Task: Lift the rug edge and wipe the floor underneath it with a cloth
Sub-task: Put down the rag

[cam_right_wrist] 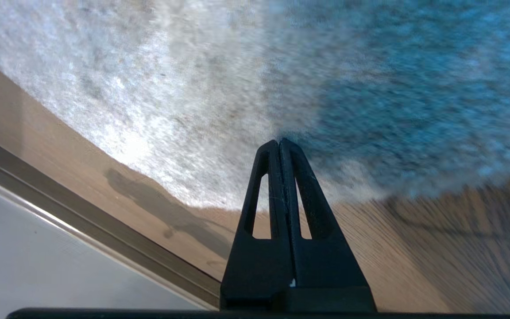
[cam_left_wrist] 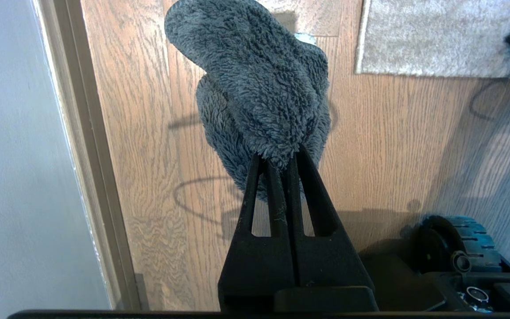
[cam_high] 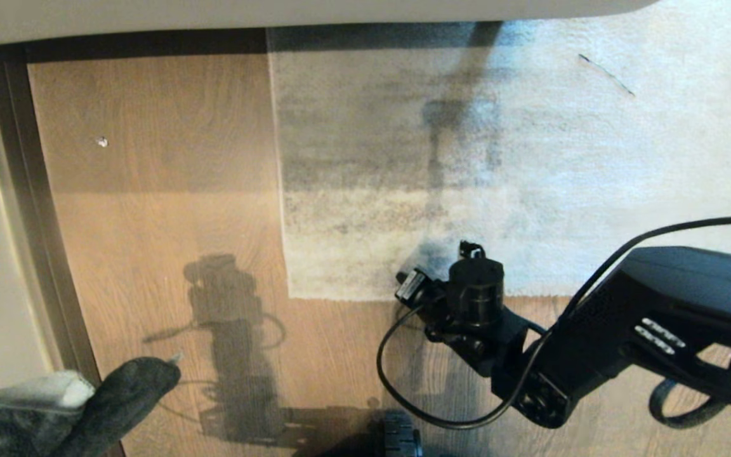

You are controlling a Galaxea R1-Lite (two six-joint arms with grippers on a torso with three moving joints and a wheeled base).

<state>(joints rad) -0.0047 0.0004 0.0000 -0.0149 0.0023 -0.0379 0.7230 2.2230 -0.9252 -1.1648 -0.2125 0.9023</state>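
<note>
Cloth (cam_left_wrist: 259,88), partly cut off in the head view, hangs pinched in left tool (cam_left_wrist: 280,161); right tool (cam_right_wrist: 279,144) closed, empty.

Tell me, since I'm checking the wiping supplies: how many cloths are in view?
1. The cloth is clamped in the left gripper, at the head view's bottom left, above the floor and left of the rug edge. More may lie outside the views.
</note>
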